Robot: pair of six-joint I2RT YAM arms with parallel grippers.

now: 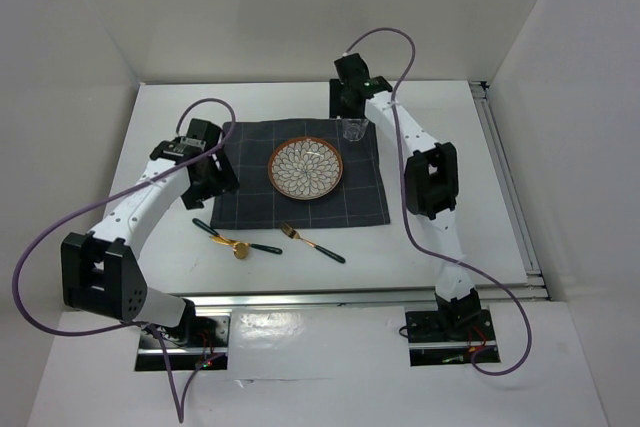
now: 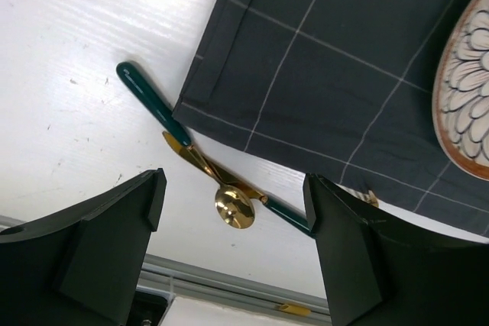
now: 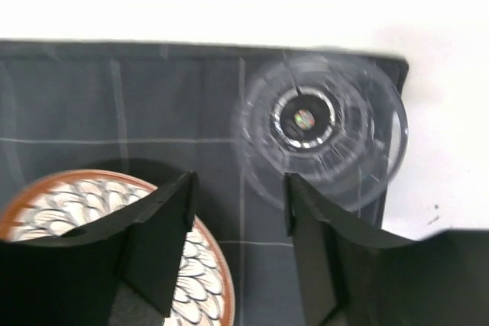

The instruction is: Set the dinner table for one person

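Observation:
The white dinner table (image 1: pixel 455 237) carries a dark grey checked placemat (image 1: pixel 250 202) with a patterned plate (image 1: pixel 307 167) at its middle. A clear glass (image 1: pixel 352 130) stands upright on the placemat's far right corner. My right gripper (image 1: pixel 348 107) hovers just behind the glass; in the right wrist view the gripper (image 3: pixel 241 208) is open, nothing lies between its fingers, and the glass (image 3: pixel 321 131) sits just ahead beside the plate (image 3: pixel 46 196). My left gripper (image 1: pixel 213 187) hangs open over the placemat's left edge. In the left wrist view this gripper (image 2: pixel 234 185) is above a gold spoon (image 2: pixel 234 208).
On bare table in front of the placemat lie a green-handled knife (image 1: pixel 207 229), the spoon (image 1: pixel 241 250) crossing it, and a gold fork (image 1: pixel 292 233) with a green handle. A metal rail (image 1: pixel 340 297) runs along the near edge, another (image 1: pixel 510 197) along the right.

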